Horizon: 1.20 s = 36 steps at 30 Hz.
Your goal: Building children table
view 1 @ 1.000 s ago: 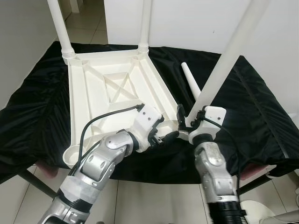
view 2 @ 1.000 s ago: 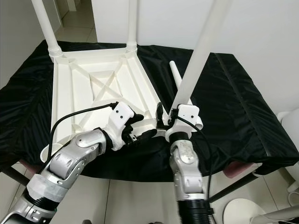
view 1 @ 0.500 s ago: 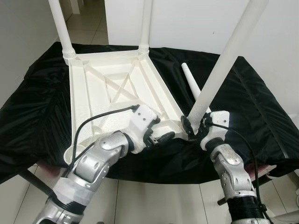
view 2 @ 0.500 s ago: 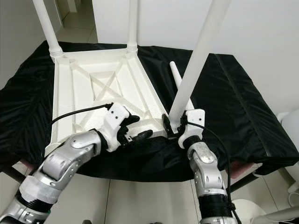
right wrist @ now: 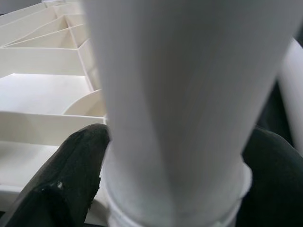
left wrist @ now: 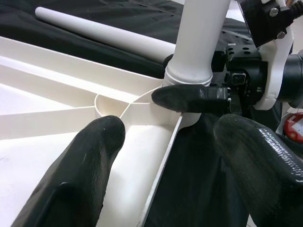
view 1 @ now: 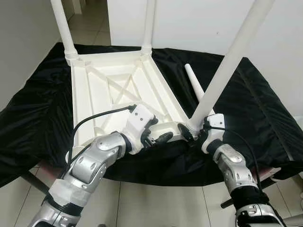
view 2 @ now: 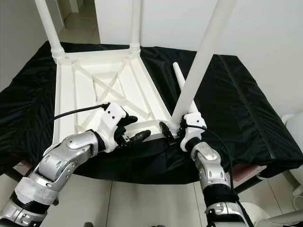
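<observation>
A white plastic tabletop (view 1: 109, 90) lies upside down on a black cloth. Two white legs stand in its far corners (view 1: 64, 28) (view 1: 149, 23). A third leg (view 1: 222, 71) rises tilted to the right from the near right corner. My right gripper (view 1: 191, 134) is shut on its base, with one black finger on each side (right wrist: 71, 175). My left gripper (view 1: 158, 138) is open at the front rim just left of that corner, its fingers (left wrist: 90, 156) spread either side of the rim. A loose leg (view 1: 194, 82) lies on the cloth.
The black cloth (view 1: 265, 109) covers the whole support and hangs over its front edge. A white wall (view 1: 199, 23) stands behind. There is tiled floor (view 1: 151, 208) below me, and a doorway opens at the far left.
My right forearm has swung out to the right and lower, still shut on the leg, whose base stays at the near right corner. My left gripper has stayed at the front rim.
</observation>
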### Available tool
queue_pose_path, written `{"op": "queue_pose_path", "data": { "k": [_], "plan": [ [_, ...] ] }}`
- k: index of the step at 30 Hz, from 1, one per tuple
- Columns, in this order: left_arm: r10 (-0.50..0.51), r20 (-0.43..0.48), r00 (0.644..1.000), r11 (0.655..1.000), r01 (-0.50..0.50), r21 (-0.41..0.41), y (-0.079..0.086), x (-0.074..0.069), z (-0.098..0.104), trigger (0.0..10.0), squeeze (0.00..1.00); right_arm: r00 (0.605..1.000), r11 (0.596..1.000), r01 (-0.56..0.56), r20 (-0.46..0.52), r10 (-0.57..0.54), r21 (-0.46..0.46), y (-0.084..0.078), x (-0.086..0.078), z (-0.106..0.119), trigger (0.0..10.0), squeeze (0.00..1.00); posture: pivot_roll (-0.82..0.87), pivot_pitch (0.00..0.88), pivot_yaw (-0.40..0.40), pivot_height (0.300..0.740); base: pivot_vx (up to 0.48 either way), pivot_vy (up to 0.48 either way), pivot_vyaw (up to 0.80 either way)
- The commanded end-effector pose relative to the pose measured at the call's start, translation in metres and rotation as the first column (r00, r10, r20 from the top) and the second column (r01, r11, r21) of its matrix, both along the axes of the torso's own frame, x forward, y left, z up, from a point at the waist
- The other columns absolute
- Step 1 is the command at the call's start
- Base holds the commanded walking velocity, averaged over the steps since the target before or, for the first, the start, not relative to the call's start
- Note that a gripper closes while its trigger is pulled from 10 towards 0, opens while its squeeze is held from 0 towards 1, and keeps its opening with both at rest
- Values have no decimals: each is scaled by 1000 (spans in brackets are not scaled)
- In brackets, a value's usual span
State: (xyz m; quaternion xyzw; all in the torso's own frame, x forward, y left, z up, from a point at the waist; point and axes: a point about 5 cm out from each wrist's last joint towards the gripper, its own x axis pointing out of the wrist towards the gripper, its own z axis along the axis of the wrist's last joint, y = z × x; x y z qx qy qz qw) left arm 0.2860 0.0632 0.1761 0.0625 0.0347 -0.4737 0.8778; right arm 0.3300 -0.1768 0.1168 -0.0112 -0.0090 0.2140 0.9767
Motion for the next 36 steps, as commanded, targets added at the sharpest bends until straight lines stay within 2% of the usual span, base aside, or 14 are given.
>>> {"op": "queue_pose_path", "data": {
  "k": [1, 7, 11, 14, 16, 17, 19, 28, 33, 36],
  "plan": [
    [-147, -22, 989, 989, 147, 7, -7, -8, 1, 10000, 0, 1000, 1000, 1, -15, -1, 4, -4, 2, -4, 10000, 0, 35, 70, -37, 740, 0, 0, 0],
    [-160, -25, 987, 987, 161, 14, -9, -10, 0, 10000, 0, 997, 997, -71, -42, 72, 30, 0, 1, -8, 10000, 0, 37, 71, -40, 740, 0, 0, 0],
    [-210, -51, 976, 975, 213, 62, -7, -16, -6, 10000, 0, 977, 979, -197, -75, 201, 51, 10, -7, -17, 10000, 0, 39, 71, -40, 740, 0, 0, 0],
    [-223, -58, 973, 971, 227, 69, -6, -18, -7, 10000, 0, 971, 973, -221, -81, 226, 62, 13, -9, -19, 10000, 0, 36, 71, -40, 740, 0, 0, 0],
    [-240, -65, 969, 965, 246, 95, 0, -19, -9, 10000, 0, 962, 964, -256, -75, 262, 77, 22, -12, -21, 10000, 0, 36, 71, -42, 740, 0, 0, 0],
    [-240, -65, 969, 965, 246, 95, 0, -19, -9, 10000, 0, 962, 964, -256, -75, 262, 77, 22, -12, -21, 10000, 0, 36, 71, -42, 740, 0, 0, 0],
    [-241, -70, 968, 958, 249, 139, 11, -16, -9, 10000, 0, 959, 958, -271, -64, 277, 95, 35, -16, -24, 10000, 0, 37, 72, -44, 740, 0, 0, 0],
    [-217, -80, 973, 956, 229, 183, 28, -11, -9, 10000, 0, 952, 945, -293, -51, 303, 146, 51, -23, -30, 10000, 0, 37, 71, -42, 740, 0, 0, 0],
    [-193, -69, 979, 960, 203, 191, 31, -7, -9, 10000, 0, 960, 953, -274, -18, 279, 132, 51, -23, -26, 10000, 0, 38, 70, -43, 740, 0, 0, 0],
    [-180, -60, 982, 967, 187, 171, 28, -9, -10, 10000, 0, 967, 962, -256, 43, 253, 94, 42, -24, -14, 10000, 0, 36, 70, -46, 740, 0, 0, 0]
  ]
}}
